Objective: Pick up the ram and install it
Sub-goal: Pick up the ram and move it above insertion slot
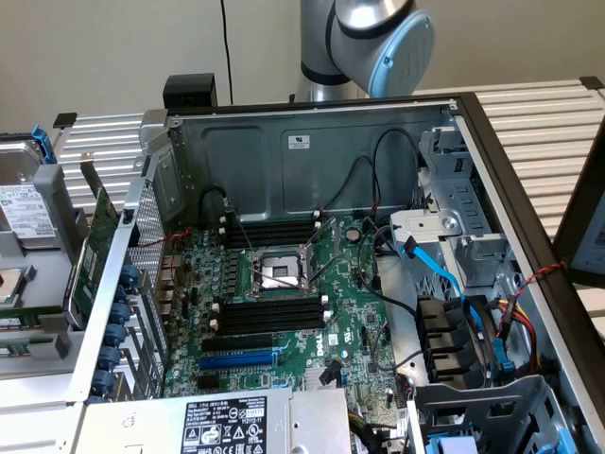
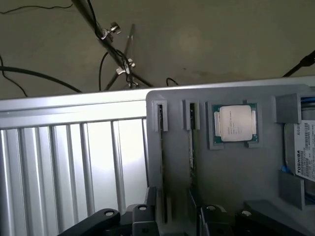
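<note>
wrist view: my tool (image 2: pixel 171 199) has its jaws apart, close to the long narrow green ram stick (image 2: pixel 162 147), set on edge in a grey holder (image 2: pixel 221 187) beside the square silver processor chip (image 2: pixel 235 123).

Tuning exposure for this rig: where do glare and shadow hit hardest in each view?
Wrist view: glare washes out a patch of the ribbed silver table top, while the narrow green ram stick on edge in the grey plastic tray looks dim. Exterior view: even light, a highlight on the arm's silver joint, shadow in the drive corner of the grey computer case.
</note>
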Controlling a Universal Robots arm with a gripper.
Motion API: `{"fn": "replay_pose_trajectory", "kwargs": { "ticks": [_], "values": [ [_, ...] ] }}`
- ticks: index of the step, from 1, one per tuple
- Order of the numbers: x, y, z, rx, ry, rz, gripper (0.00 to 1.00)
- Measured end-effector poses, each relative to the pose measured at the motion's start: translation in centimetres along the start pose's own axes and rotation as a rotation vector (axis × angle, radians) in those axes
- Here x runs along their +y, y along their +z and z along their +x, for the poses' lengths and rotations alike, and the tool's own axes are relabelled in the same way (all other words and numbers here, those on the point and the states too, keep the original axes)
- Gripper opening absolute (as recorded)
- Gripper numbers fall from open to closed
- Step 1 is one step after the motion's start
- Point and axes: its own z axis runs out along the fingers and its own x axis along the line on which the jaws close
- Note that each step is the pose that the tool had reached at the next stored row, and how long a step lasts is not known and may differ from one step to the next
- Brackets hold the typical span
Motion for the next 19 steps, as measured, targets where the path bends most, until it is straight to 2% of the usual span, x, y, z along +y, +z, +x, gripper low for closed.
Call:
{"fn": "replay_pose_trajectory", "kwargs": {
  "ticks": [2, 6, 19],
  "values": [
    [-0.03, 0.38, 0.2, -0.0038, -0.002, -0.0002, 0.39],
    [-0.03, 1.05, 0.3, -0.0069, -0.024, -0.0011, 0.39],
    [-0.29, 3.42, 0.3, -0.0076, -0.033, -0.0013, 0.39]
  ]
}}
